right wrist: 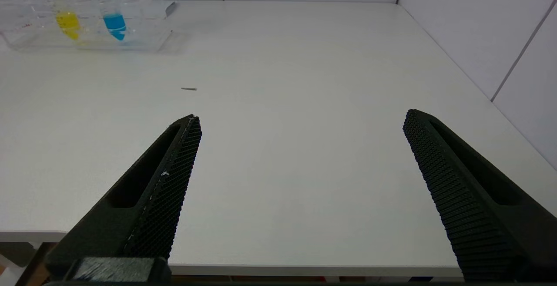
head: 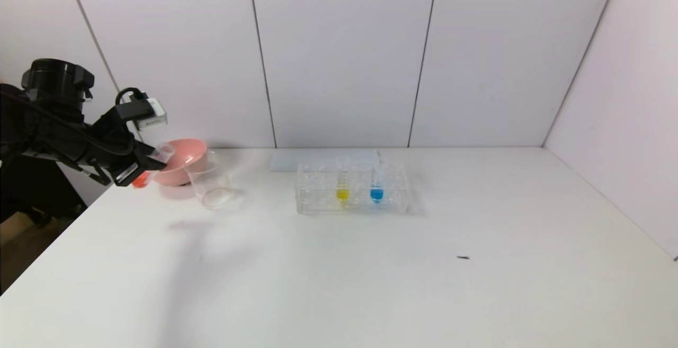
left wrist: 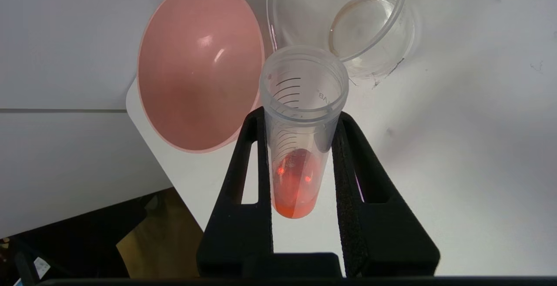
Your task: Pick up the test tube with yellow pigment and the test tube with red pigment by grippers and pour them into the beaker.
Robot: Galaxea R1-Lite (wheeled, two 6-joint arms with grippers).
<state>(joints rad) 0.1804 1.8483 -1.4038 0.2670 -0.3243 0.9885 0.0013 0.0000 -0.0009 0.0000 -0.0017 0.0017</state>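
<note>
My left gripper (head: pixel 154 163) (left wrist: pixel 300 116) is shut on the test tube with red pigment (head: pixel 142 178) (left wrist: pixel 296 177). It holds the tube tilted above the table's far-left corner, mouth toward the beaker (head: pixel 213 184) (left wrist: pixel 370 25), and the red liquid sits in the rounded tip. The clear beaker stands just right of the tube's mouth and looks empty. The test tube with yellow pigment (head: pixel 342 189) (right wrist: pixel 68 19) stands upright in the clear rack (head: pixel 318 199) (right wrist: pixel 143 25). Out of the head view, my right gripper (right wrist: pixel 300 120) is open over the table's near edge, holding nothing.
A pink bowl (head: pixel 185 157) (left wrist: pixel 200 64) sits behind the beaker at the back left. A tube with blue liquid (head: pixel 376 192) (right wrist: pixel 115 20) stands beside the yellow one in the rack. A small dark speck (head: pixel 463 257) lies on the white table (head: pixel 424 295). White walls close the back and right.
</note>
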